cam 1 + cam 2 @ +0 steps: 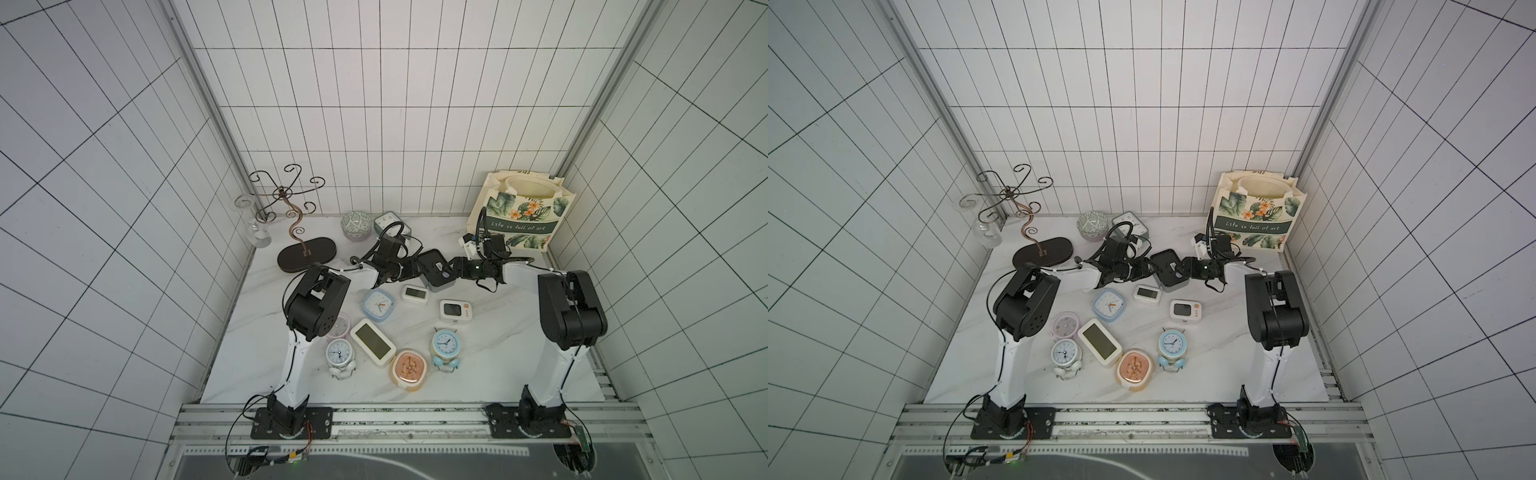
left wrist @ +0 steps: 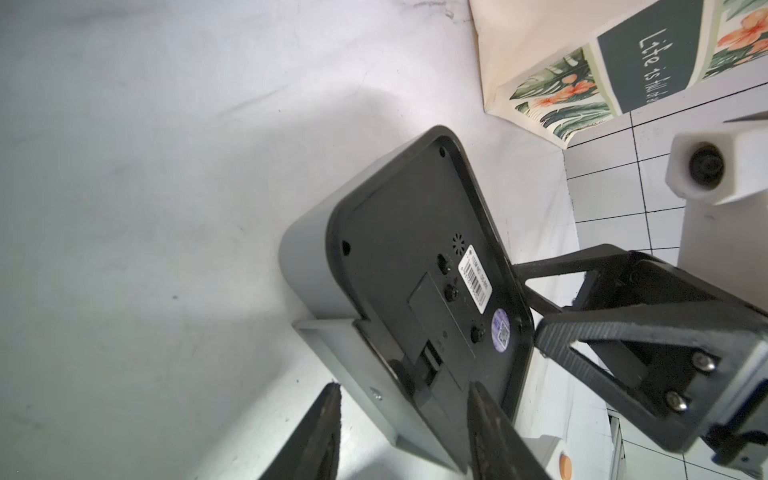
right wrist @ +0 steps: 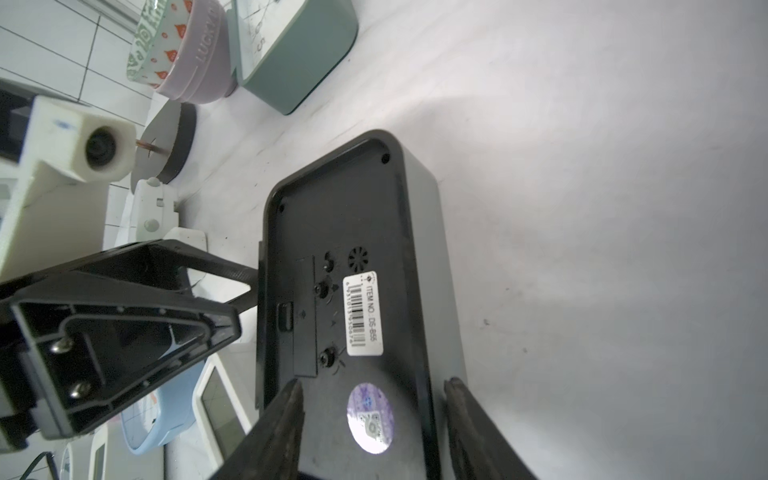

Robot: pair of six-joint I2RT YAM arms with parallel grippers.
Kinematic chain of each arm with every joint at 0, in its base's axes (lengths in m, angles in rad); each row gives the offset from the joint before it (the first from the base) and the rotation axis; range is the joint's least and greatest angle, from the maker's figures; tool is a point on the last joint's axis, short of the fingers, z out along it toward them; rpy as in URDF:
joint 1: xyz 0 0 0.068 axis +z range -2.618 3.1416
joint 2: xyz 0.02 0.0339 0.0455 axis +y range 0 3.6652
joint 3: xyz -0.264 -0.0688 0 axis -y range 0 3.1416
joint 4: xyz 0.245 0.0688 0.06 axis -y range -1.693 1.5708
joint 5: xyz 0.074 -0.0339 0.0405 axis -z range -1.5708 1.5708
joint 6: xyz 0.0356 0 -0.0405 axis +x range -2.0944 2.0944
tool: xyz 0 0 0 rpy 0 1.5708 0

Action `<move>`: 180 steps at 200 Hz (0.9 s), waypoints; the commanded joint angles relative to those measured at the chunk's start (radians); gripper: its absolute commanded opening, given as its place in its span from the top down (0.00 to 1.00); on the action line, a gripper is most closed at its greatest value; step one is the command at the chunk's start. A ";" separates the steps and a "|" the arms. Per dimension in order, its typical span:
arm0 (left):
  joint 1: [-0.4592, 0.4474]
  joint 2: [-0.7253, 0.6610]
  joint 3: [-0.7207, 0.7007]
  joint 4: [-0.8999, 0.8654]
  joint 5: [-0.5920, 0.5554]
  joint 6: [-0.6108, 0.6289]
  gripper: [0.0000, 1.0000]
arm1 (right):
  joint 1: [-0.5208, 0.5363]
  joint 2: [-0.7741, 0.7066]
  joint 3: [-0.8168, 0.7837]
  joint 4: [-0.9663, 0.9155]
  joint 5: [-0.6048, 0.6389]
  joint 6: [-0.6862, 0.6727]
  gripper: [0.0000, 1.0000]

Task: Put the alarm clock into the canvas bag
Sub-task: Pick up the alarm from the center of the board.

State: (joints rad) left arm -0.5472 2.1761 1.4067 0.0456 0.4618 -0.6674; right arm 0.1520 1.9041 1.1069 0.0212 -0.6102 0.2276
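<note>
Top views both show the same setup: a white marble-look table (image 1: 519, 353) boxed in by white tiled walls (image 1: 374, 124) with dark grout lines. An aluminium rail (image 1: 415, 417) runs along the near edge, where my two arms are bolted down.

Head count: ten clocks total, one bag (image 1: 519, 216), one bowl (image 1: 356, 226), one curly metal stand (image 1: 291, 199) on a dark oval base, one glass vase (image 1: 253, 226). Nine clocks sit loose on the table. The tenth, the dark clock (image 1: 434, 270), is mid-table between both arms. It's well short of the bag, which stands upright in the far right corner with its mouth open.

My left gripper (image 2: 403, 390) has its fingers about half apart at one end of the dark clock, not clamped on it. The right gripper (image 3: 374, 384) is the same at the opposite end.

Stuff I can't see properly: the dark clock only shows me its black back, with a barcode label and a round sticker, so its face is hidden. Can't tell if it's off the table either. The pink clock (image 1: 338, 326) is half under my left elbow, and the green clock (image 1: 388, 222) at the back is partly behind wrist cables. Both wrist views cut off the finger roots, and the left wrist one crops the bag to a corner.
</note>
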 commanded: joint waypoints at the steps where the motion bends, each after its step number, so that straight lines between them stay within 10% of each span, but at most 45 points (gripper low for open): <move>1: -0.002 0.008 0.031 -0.040 -0.031 0.038 0.52 | 0.030 -0.033 -0.069 0.058 -0.091 0.041 0.46; 180: -0.002 0.014 0.111 -0.210 -0.233 0.199 0.71 | 0.037 -0.114 -0.151 0.184 -0.114 0.152 0.44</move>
State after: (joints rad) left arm -0.5480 2.1761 1.4990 -0.1387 0.2508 -0.4946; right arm 0.1841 1.8160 0.9951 0.1795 -0.7120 0.3614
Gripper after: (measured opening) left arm 0.311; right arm 0.558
